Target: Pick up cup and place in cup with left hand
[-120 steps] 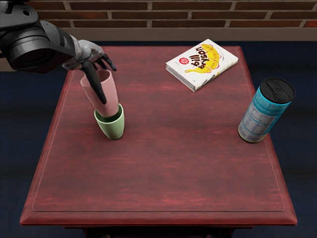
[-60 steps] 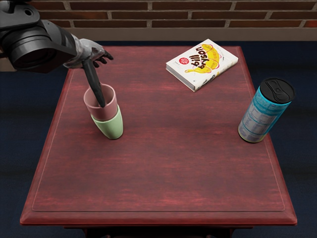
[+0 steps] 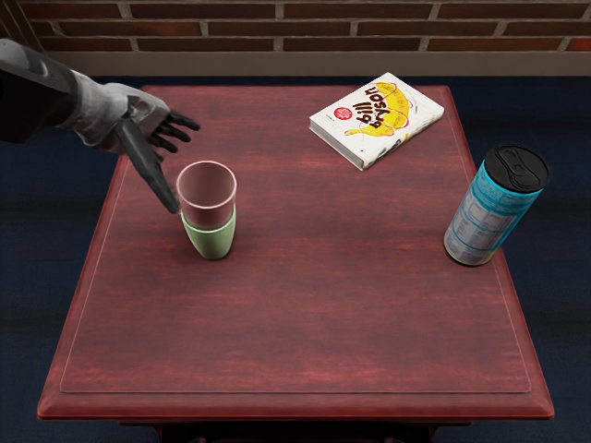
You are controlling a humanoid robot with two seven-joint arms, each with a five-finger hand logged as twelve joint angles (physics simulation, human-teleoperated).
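Fingers (image 3: pixel 148 161) spread apart and gripping nothing, your left hand (image 3: pixel 113 120) is beside the pink cup (image 3: pixel 210 216), which stands in the green cup (image 3: pixel 213 242) on the worktop (image 3: pixel 323 314). Expect the pink cup to be light, stiff and perhaps slick; if it needs reseating, pinch its wall lightly near the rim. Its base is hidden inside the green cup, so you can't tell how deep it sits, nor whether your hand touches it. Your arm (image 3: pixel 32 92) runs off the view's left edge.
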